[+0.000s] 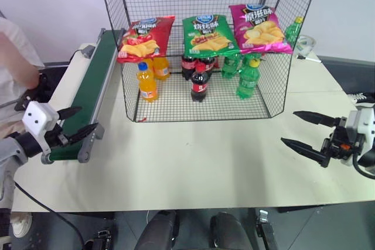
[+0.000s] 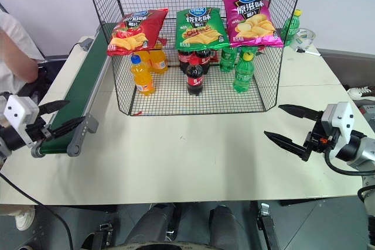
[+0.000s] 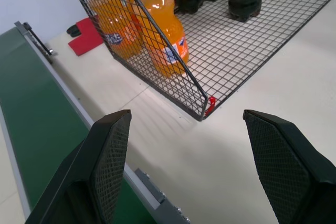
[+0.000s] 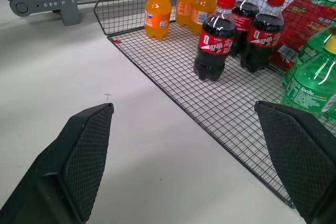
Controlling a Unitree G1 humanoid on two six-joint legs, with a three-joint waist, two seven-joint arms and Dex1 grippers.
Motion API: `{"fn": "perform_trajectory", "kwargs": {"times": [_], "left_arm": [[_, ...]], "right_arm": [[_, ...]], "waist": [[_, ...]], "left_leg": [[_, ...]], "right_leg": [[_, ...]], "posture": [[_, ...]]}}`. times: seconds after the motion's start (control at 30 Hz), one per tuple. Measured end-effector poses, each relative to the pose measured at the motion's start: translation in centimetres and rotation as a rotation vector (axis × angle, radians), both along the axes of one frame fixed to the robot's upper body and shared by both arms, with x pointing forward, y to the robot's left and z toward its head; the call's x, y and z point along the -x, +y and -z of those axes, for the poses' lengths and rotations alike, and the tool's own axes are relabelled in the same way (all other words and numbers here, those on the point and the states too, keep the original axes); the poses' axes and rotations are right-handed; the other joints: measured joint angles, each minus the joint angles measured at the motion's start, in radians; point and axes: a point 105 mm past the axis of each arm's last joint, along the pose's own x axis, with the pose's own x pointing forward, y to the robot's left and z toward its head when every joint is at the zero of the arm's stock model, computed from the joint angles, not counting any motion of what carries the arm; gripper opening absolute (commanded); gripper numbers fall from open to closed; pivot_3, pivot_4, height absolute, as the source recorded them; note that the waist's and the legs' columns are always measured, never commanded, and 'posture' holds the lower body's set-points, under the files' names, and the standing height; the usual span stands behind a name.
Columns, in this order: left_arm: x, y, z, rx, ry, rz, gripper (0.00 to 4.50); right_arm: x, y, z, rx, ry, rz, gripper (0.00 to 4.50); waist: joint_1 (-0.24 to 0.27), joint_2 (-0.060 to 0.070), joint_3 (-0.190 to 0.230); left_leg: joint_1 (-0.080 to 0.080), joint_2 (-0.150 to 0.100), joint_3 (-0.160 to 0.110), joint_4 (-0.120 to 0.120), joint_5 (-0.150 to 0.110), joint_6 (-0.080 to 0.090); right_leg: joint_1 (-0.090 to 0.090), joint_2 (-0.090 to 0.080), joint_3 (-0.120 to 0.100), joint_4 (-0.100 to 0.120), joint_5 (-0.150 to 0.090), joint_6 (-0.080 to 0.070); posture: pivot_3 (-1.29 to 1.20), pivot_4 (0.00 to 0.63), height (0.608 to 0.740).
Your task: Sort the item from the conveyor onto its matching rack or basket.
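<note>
Dark green and narrow, the long conveyor belt (image 1: 88, 95) with grey metal side rails runs along the left edge of our cream tabletop (image 1: 193, 156), and a person's sleeve (image 1: 14, 57) shows just beyond it. Our left gripper (image 1: 76, 123) hovers over the near end of that belt, its two black fingers spread wide apart with nothing between them; the belt surface beneath is bare.

Moving rightward, we see the tall black wire-mesh shelving rack (image 1: 275, 89) standing on the table just beside the conveyor. The glossy red crisp bag with the round blue logo and yellow chips (image 1: 145, 38) already lies on the rack's middle tier at its left end, tilted toward us. Next to it lie a green crisp bag (image 1: 208, 34) and then a magenta crisp bag (image 1: 258, 27). On the bottom tier stand orange soda bottles (image 1: 146, 81) under the red bag, dark cola bottles with red caps (image 1: 199, 80) in the middle, and green bottles with yellow caps (image 1: 248, 77) on the right.

Farther right, well apart from the rack, our right gripper (image 1: 302, 130) hangs above the bare table, its black fingers likewise held wide apart and empty, pointing toward the rack.
</note>
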Motion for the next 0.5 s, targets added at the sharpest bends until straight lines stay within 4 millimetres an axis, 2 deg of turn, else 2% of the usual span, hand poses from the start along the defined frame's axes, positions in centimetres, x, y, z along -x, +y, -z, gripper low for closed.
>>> {"fn": "perform_trajectory", "kwargs": {"times": [0.5], "left_arm": [[-0.41,-0.19,-0.24,0.007,-0.015,0.037,3.56]], "right_arm": [[0.12,0.03,0.32,0.011,-0.006,0.001,4.5]], "waist": [[0.0,0.0,0.0]], "left_leg": [[0.0,0.0,0.0,0.0,0.0,0.0]], "right_leg": [[-0.001,0.0,0.0,0.0,0.0,0.0]], "posture": [[0.0,0.15,0.74]]}}
